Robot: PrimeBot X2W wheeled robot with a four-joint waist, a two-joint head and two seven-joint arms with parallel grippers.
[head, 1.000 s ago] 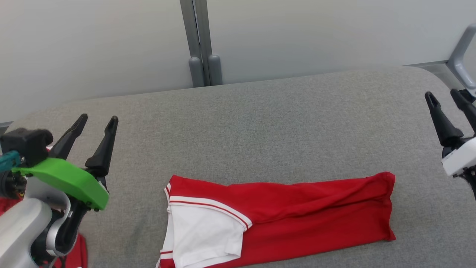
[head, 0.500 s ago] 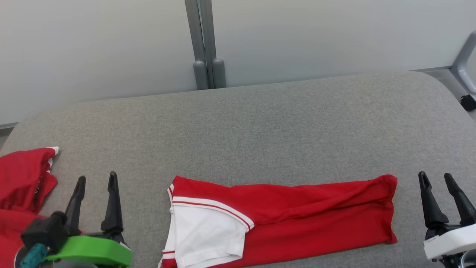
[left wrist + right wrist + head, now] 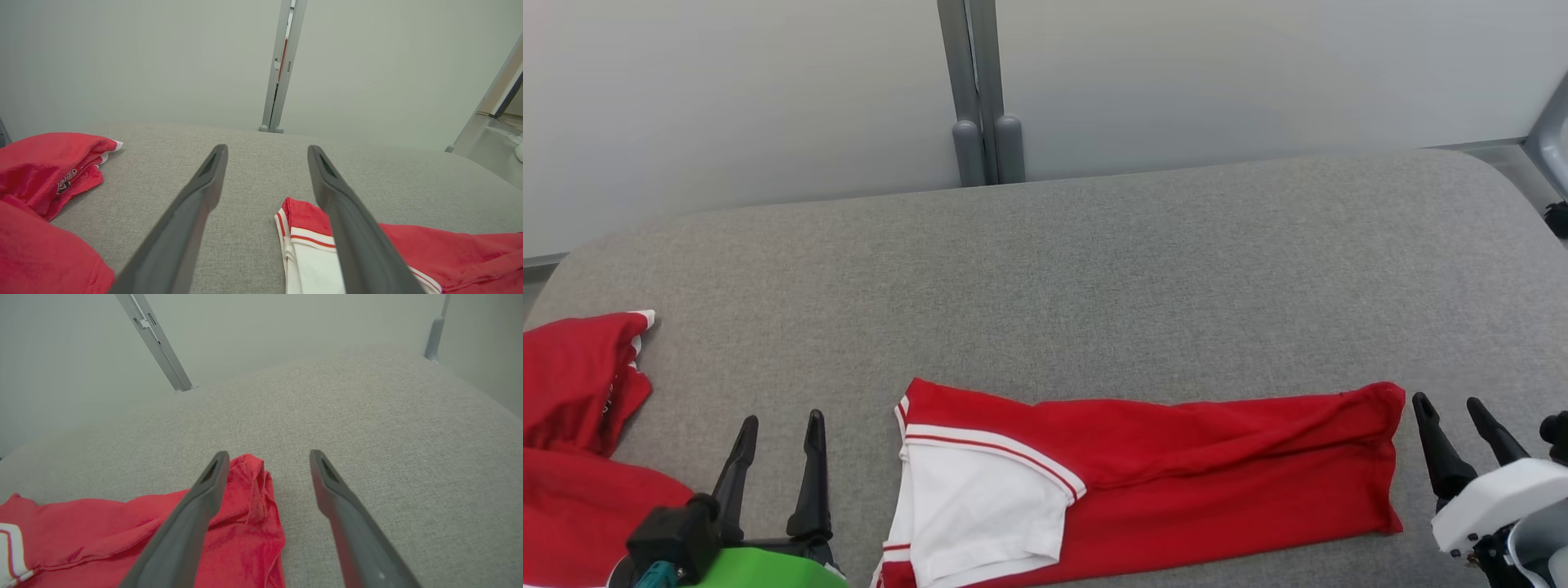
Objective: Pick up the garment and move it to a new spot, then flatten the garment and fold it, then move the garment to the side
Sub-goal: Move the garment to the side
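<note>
The garment, a red shirt with a white sleeve trimmed in red stripes, lies folded into a long band across the grey padded table near its front edge. My left gripper stands open just left of the sleeve end, holding nothing. Off the band's right end my right gripper is open and empty too. The left wrist view shows the garment's sleeve corner behind the right finger of the left gripper. In the right wrist view, the garment's red end lies under the right gripper.
Other red garments lie bunched at the table's left edge, also seen as a red heap in the left wrist view. A grey post rises behind the table against a pale wall. Bare grey table stretches behind the folded garment.
Both grippers have dropped from raised positions at the table's sides to low spots beside the garment's two ends. The head camera shifted slightly. The garment has not moved.
</note>
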